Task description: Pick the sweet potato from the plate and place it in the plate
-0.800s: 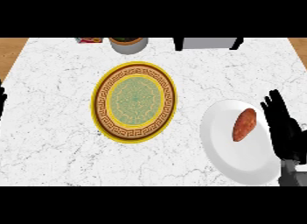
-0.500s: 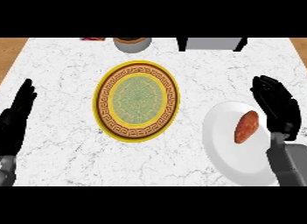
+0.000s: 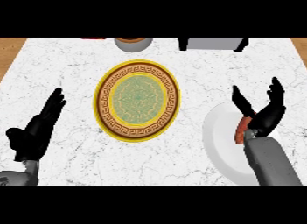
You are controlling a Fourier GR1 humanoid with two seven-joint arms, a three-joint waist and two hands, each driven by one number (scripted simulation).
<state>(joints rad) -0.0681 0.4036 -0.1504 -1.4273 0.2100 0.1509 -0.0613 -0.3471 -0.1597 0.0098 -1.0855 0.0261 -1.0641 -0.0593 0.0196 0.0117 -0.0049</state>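
A reddish-brown sweet potato [image 3: 239, 132] lies on a plain white plate [image 3: 219, 144] at the right of the counter. My right hand [image 3: 264, 114] hovers right over it with fingers spread and straight, hiding most of it. A yellow plate [image 3: 137, 100] with a brown patterned ring and green centre sits in the middle of the counter, nothing on it. My left hand [image 3: 38, 127] is open at the left, fingers up, well clear of both plates.
At the back edge stand a grey-brown pot [image 3: 132, 43], a grey appliance [image 3: 211, 43] and a small red object [image 3: 94, 38]. The white marble counter [image 3: 65, 74] ends in wooden floor at both sides.
My right hand has swung in from the right edge over the sweet potato, its forearm now covering part of the white plate. My left hand has shifted inward at the left.
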